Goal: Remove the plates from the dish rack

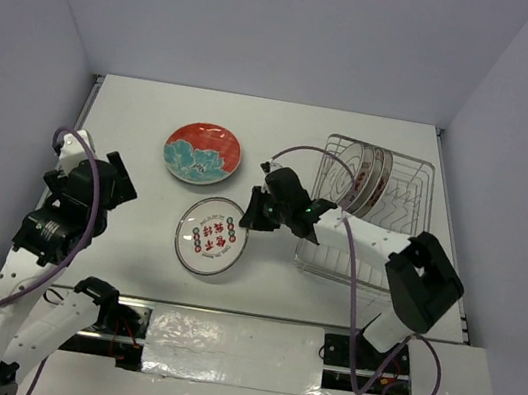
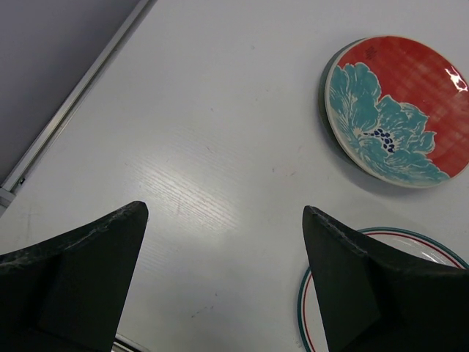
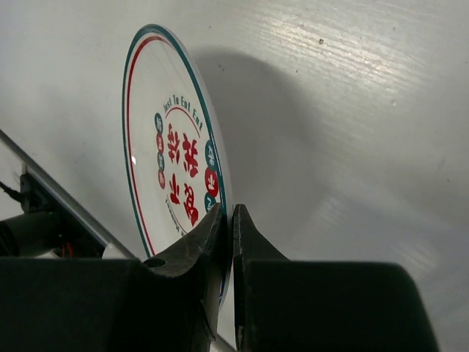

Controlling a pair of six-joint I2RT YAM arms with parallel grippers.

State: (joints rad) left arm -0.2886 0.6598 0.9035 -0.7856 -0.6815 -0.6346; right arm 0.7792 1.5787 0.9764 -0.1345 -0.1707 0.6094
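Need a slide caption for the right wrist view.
Right gripper shut on the rim of the white plate with red lettering, table beneath.

The right gripper (image 3: 233, 220) pinches the near rim of a white plate (image 3: 146, 147) (teal and red rings round the edge, red characters in the middle), jaws almost touching. The plate's shadow falls on the pale table (image 3: 352, 110) beside it.

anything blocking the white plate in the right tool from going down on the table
Nothing visible does. The right tool pinches the white plate by its rim; the table beside it is bare, and the red plate lies apart, farther from the arms.
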